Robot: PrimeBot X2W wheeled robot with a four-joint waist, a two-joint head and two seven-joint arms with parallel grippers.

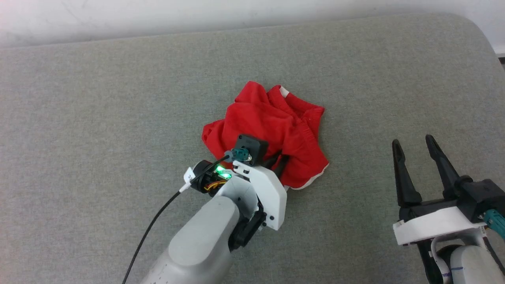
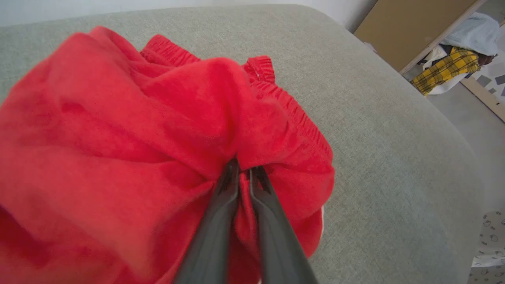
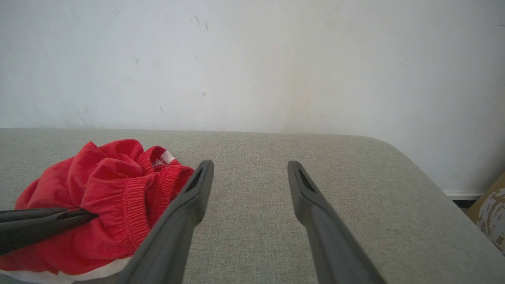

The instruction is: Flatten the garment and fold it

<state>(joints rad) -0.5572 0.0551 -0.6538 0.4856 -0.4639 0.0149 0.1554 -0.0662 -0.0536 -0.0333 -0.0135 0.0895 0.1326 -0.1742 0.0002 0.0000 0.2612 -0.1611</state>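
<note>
The garment point(image 1: 268, 126) is a crumpled heap of bright red shorts with white trim, lying near the middle of the grey padded surface. My left gripper point(image 1: 279, 159) reaches into its near edge, and its jaws are shut on a fold of the red fabric point(image 2: 236, 157). The gathered waistband point(image 2: 292, 114) runs along the heap's right side in the left wrist view. My right gripper point(image 1: 414, 144) stands open at the lower right, well apart from the garment point(image 3: 102, 189), with nothing between its fingers point(image 3: 197, 185). The left fingers point(image 3: 47, 221) show pinching the cloth in the right wrist view.
The grey fabric-covered surface point(image 1: 118, 98) stretches wide on all sides, with a rounded corner at the far right point(image 1: 477, 31). A white wall point(image 3: 252, 59) stands behind it. Beyond the right edge lie a board and yellow plaid cloth point(image 2: 446, 71) on the floor.
</note>
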